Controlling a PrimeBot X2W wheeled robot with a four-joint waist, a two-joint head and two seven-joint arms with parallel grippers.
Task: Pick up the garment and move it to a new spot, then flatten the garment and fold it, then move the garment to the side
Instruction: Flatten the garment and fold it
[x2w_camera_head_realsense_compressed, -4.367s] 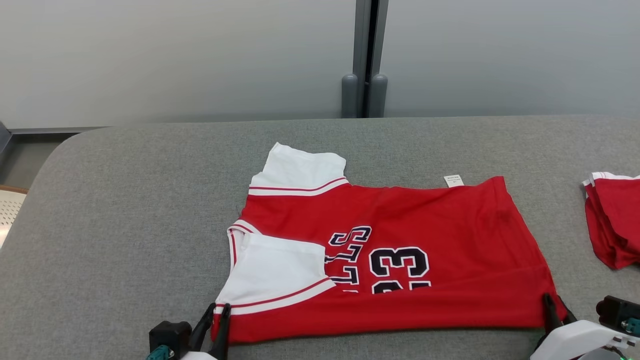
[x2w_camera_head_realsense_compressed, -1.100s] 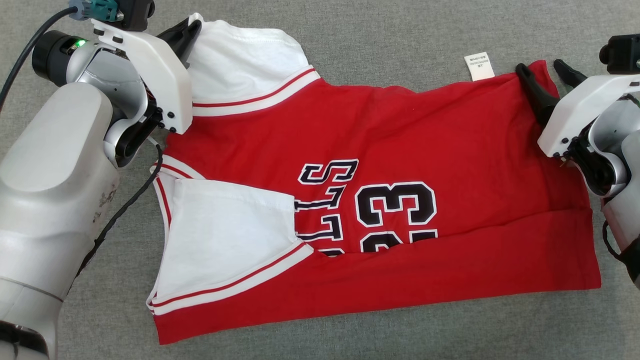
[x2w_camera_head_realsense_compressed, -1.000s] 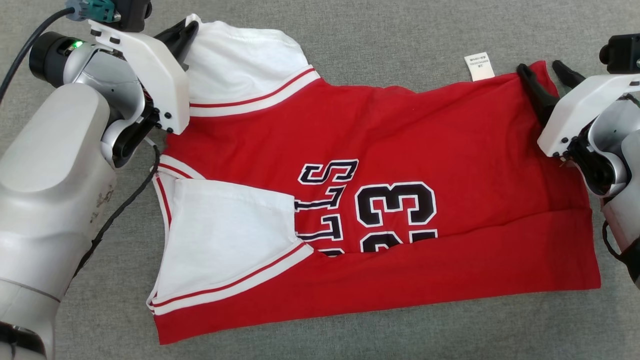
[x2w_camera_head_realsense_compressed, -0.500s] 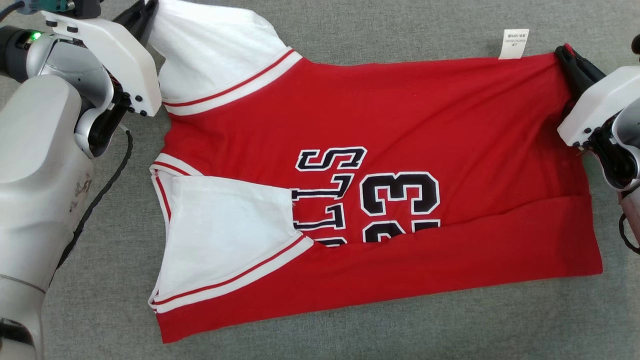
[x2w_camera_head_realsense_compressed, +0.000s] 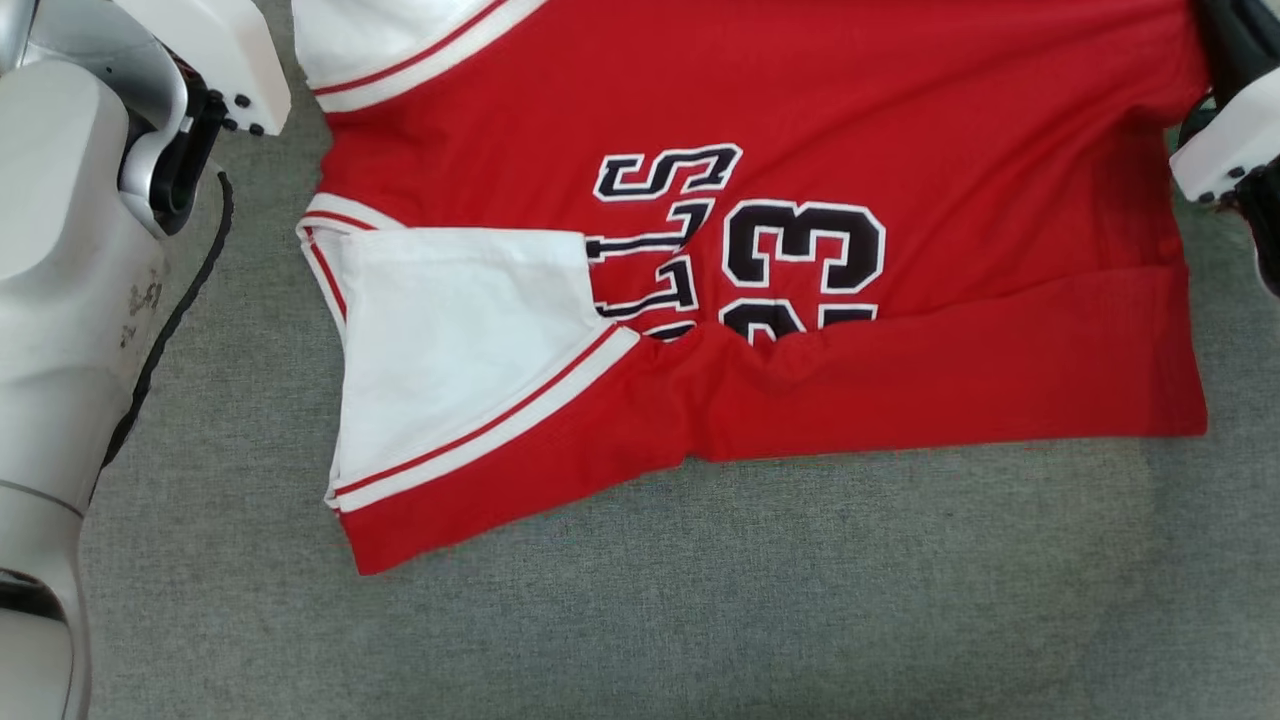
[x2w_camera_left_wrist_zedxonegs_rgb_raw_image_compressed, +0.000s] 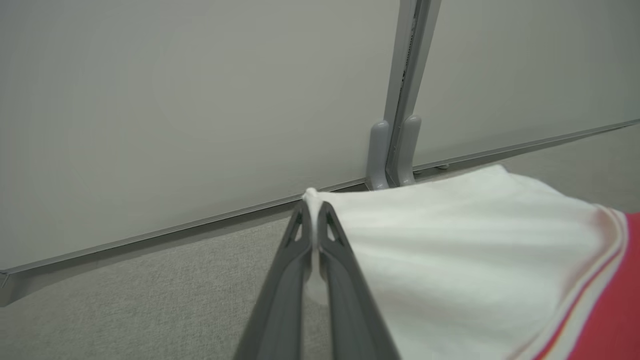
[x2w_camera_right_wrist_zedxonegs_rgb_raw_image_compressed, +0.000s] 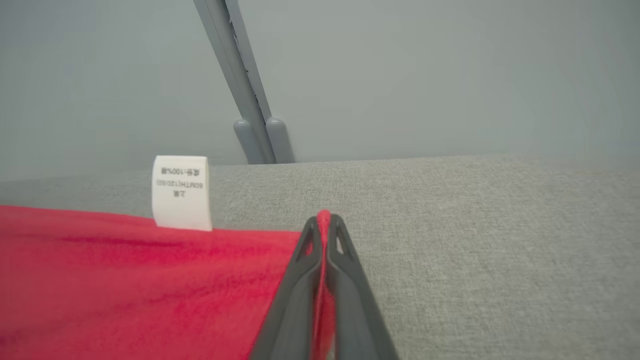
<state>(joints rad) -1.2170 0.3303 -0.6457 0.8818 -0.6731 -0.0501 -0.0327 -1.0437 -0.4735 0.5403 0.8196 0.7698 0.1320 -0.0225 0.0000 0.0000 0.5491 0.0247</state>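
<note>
Head view: red basketball jersey (x2w_camera_head_realsense_compressed: 950, 110) spread number-side up on the grey upholstered surface (x2w_camera_head_realsense_compressed: 700, 620), cut off by the top edge of the frame. Near hem doubled up over the lower half of the black "23" (x2w_camera_head_realsense_compressed: 805, 245) and the lettering beside it, with a bunched ridge at mid-fold. Near white sleeve (x2w_camera_head_realsense_compressed: 450, 340), trimmed in red and white stripes, folded flat across the chest on the left; far white sleeve (x2w_camera_head_realsense_compressed: 370, 25) leaving the frame at top left. Pale left forearm (x2w_camera_head_realsense_compressed: 60, 300) down the left margin, with a black cable (x2w_camera_head_realsense_compressed: 170, 320) hanging along it, close to the neckline but apart from it. White right wrist housing (x2w_camera_head_realsense_compressed: 1225, 150) at the upper right, overlapping the jersey's side edge. Left wrist view: supplies what the top edge cuts off, namely the left gripper (x2w_camera_left_wrist_zedxonegs_rgb_raw_image_compressed: 312, 222) pinched together on the very tip of the far white sleeve, cloth drawn taut away to the right, red body starting past the striped trim at the frame's right edge. Behind, a plain grey wall panel (x2w_camera_left_wrist_zedxonegs_rgb_raw_image_compressed: 175, 100) and a vertical post (x2w_camera_left_wrist_zedxonegs_rgb_raw_image_compressed: 402, 100) with two rounded feet, meeting the back of the grey surface. Right wrist view: right gripper (x2w_camera_right_wrist_zedxonegs_rgb_raw_image_compressed: 324, 227) clamped tight on the red corner of the hem, a sliver of cloth poking out between the tips. White care label (x2w_camera_right_wrist_zedxonegs_rgb_raw_image_compressed: 181, 192) standing up from the far edge, left of the grip and apart from it, print too small to read. Same post and wall beyond, tilted in this frame.
</note>
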